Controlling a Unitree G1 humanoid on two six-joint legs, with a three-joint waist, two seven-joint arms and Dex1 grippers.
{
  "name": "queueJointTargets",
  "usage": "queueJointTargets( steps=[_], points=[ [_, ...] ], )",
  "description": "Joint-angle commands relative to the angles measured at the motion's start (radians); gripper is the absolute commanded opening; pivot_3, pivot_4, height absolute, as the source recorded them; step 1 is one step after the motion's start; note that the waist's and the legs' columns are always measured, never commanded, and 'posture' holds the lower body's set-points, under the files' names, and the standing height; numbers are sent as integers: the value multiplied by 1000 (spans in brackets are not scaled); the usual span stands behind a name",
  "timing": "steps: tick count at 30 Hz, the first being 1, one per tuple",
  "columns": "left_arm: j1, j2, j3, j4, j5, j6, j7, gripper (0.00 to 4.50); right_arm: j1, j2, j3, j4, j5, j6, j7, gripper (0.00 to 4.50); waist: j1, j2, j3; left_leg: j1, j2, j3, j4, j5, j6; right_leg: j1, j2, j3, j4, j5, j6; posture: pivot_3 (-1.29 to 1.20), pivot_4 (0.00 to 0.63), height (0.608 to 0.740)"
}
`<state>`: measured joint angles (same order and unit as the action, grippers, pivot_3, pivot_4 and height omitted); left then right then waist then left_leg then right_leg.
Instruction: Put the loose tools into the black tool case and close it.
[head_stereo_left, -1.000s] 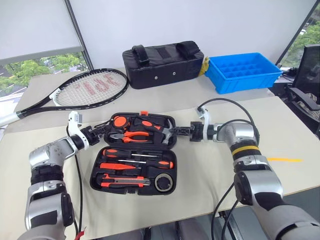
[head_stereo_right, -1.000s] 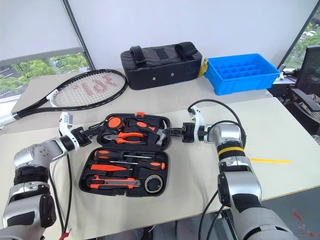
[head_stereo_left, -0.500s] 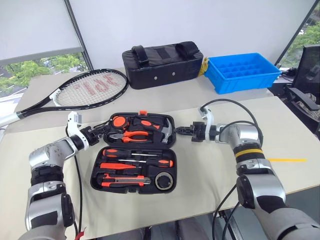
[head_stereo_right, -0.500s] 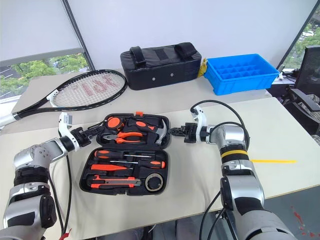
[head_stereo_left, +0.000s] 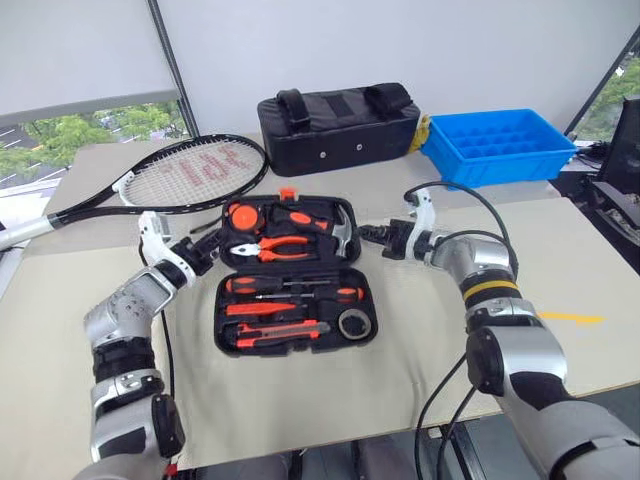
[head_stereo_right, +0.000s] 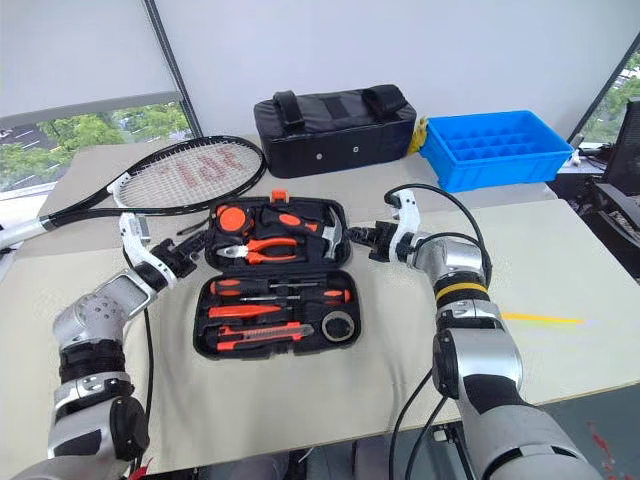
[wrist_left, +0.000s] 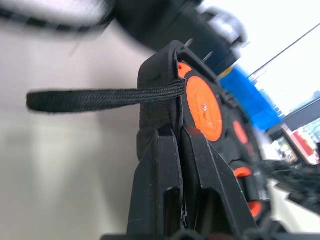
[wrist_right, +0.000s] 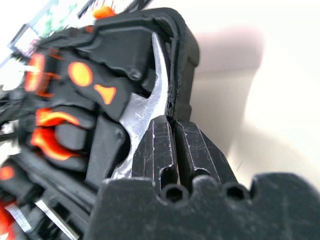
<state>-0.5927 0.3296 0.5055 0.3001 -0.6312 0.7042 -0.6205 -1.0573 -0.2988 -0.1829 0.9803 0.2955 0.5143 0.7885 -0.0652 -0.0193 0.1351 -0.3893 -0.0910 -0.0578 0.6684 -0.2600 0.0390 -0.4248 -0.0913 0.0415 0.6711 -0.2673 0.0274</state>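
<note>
Near the front edge of the cloth-covered table (head_stereo_left: 60, 330), about midway along it, the black tool case (head_stereo_left: 290, 280) lies open, its lid half tilted up on the far side and its base flat toward the robot. Every tool sits in a moulded recess: orange-and-black screwdrivers (head_stereo_left: 290, 290) and a thin small orange screwdriver (head_stereo_left: 262, 307) in the base, an orange-black utility knife (head_stereo_left: 272, 333) along the base's near edge, and a small grey tape roll (head_stereo_left: 353, 323) at its near right corner. The lid carries pliers (head_stereo_left: 272, 249), a hammer (head_stereo_left: 343, 232) and a round orange tape measure (head_stereo_left: 241, 216); an orange latch (head_stereo_left: 287, 194) sits on its far rim. The left gripper (head_stereo_left: 209, 250) is pressed together on the lid's left edge, beside a black strap (wrist_left: 100, 95). The right gripper (head_stereo_left: 368, 236) is pinched on the lid's right edge, next to the hammer head. Toward the far left corner lies a tennis racket (head_stereo_left: 190, 172) with red lettering on its strings. Along the far edge stand a black fabric bag (head_stereo_left: 338, 125) and a blue tray (head_stereo_left: 500, 145).
</note>
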Motion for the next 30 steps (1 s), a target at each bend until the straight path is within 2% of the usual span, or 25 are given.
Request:
queueJointTargets(
  steps=[1, 3, 12, 19, 24, 27, 30],
  points=[
    [-10, -54, -44, -179, -64, -63, -17, 0, -51, 18, -14, 18, 5, -160, 50, 101, -1, 0, 0, 0, 0, 0, 0, 0, 0, 0, 0, 0, 0, 0, 0, 0, 150, 740],
    [25, -62, -81, -213, -18, -122, -30, 0, -46, 17, -9, 36, -8, -233, 62, 101, -2, 0, 0, 0, 0, 0, 0, 0, 0, 0, 0, 0, -1, 0, 0, 0, 150, 740],
    [147, -10, -178, -152, 81, -240, -90, 0, -33, 9, -23, 67, -5, -290, 102, 101, -2, 0, 0, 0, 1, 0, -1, 0, 1, 1, 2, 0, -5, 0, 0, 0, 150, 740],
    [160, 14, -221, -94, 135, -344, -134, 0, 35, 9, -19, -17, -3, -315, 151, 101, 4, 0, 0, 0, 1, 0, -1, 0, 1, 1, 2, 0, -5, 0, 0, 0, 150, 740],
    [157, 6, -210, -65, 160, -486, -143, 0, 109, 19, -19, -127, 11, -349, 195, 101, 4, 0, 0, 1, 1, 0, -1, 0, 1, 2, 2, 0, -5, 0, 0, 0, 150, 740],
    [173, 32, -240, -21, 238, -611, -155, 0, 176, 17, 6, -188, -14, -442, 228, 101, 3, 0, 0, 1, 1, 0, -1, 0, 1, 1, 2, 0, -5, 0, 0, 0, 150, 740],
    [182, 55, -262, 33, 312, -729, -137, 0, 247, 12, 19, -204, -42, -626, 259, 101, -1, 0, 0, 2, 1, 0, -1, 0, 1, 2, 2, 0, -5, 0, 0, 0, 150, 740]
  ],
)
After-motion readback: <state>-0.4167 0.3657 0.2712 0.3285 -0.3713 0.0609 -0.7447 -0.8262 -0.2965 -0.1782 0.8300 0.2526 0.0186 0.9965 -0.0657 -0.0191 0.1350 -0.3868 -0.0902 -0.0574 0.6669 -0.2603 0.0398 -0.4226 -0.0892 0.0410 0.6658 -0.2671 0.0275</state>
